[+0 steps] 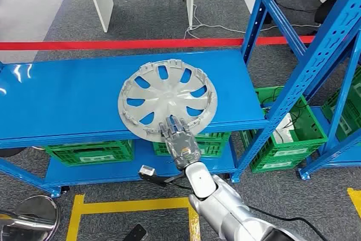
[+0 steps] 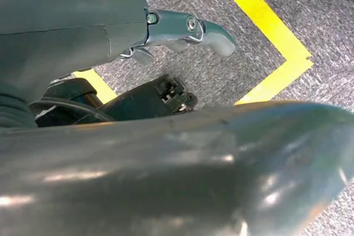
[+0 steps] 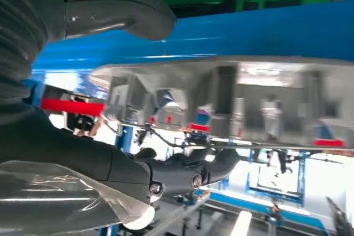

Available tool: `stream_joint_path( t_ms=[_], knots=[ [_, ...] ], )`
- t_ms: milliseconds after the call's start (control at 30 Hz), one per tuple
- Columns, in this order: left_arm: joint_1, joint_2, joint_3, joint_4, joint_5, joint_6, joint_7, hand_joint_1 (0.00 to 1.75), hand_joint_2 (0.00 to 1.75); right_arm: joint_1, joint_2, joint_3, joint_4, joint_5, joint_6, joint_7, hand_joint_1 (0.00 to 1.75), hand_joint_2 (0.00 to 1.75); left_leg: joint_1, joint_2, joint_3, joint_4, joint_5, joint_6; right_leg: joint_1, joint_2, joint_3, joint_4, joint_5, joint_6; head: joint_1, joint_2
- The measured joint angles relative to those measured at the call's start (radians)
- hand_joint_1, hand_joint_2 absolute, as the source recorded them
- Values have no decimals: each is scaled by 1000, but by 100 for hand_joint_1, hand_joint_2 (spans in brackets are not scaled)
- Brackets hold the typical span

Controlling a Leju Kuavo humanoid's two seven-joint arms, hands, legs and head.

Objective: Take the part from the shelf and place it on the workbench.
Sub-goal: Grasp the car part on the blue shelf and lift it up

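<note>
Head view first: our wheel cover [image 1: 168, 99] lies flat on the blue shelf [image 1: 64, 100], its near rim overhanging the shelf's front edge at about six o'clock. Our right hand [image 1: 179, 136] is right there on that overhanging rim, fingers laid over the top face.

From the right wrist view we see the open hand itself: the thick thumb [image 3: 121, 12] sits on one side of the cover's rim [image 3: 217, 98] and the darker fingers [image 3: 196, 172] on the other, with the edge between them. We judge this not yet a pinch on the rim, as there is still a gap between the thumb and the cover.

How will it handle? We reckon it is light, thin moulded plastic (spoked, with cut-outs and small clips round the edge), fairly stiff but apt to flex when carried by one edge. The surface looks smooth and could slip, and those clips look breakable. The rim between two clips seems the sensible place to hold.

Our left hand [image 2: 183, 29] hangs low over grey carpet and a yellow floor line [image 2: 267, 31], fingers extended and holding nothing.
</note>
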Motion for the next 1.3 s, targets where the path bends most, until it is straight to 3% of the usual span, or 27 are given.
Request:
stream_joint_path(
  t_ms=[267, 1033, 1133, 1167, 1200, 1267, 1300],
  knots=[
    [1, -2, 0, 0, 10, 14, 15, 0, 0, -17, 23, 26, 0, 10, 46, 13, 175, 175, 0, 0, 0, 0, 0, 0, 0, 0, 0, 0, 0, 0, 0, 0],
    [2, -6, 0, 0, 17, 16, 26, 0, 0, -19, 31, 57, -1, -21, 51, 15, 174, 175, 0, 0, 1, 0, 1, -1, 0, 0, 0, 0, 0, 0, 0, 0],
    [3, -6, 0, 0, 20, 17, 26, 0, 0, -16, 31, 63, -1, -19, 25, 20, 112, 175, 0, 0, 0, 0, 1, -1, 0, 0, 0, 0, 0, 0, 0, 0],
    [3, -6, 0, 0, 21, 17, 26, 0, 0, -14, 31, 64, -1, -15, 12, 21, 69, 175, 0, 0, 0, 0, 1, -1, 0, 0, 0, 0, 0, 0, 0, 0],
    [3, -6, 0, 0, 21, 17, 26, 0, 0, -10, 31, 65, -1, -11, -4, 21, 46, 175, 0, 0, 0, 0, 1, -1, 0, 0, 0, 0, 0, 0, 0, 0],
    [3, -6, 0, 0, 22, 16, 26, 0, 0, -6, 31, 66, -3, -2, -35, 19, 0, 87, 0, 0, 0, 0, 1, -1, 0, 1, -1, 1, 0, 0, 0, 0],
    [3, -6, 0, 0, 22, 15, 26, 0, 0, -3, 30, 66, -10, 5, -46, 16, 0, 44, 0, 0, 0, 0, 1, -1, 0, 1, -1, 1, 0, 0, 0, 0]
  ],
)
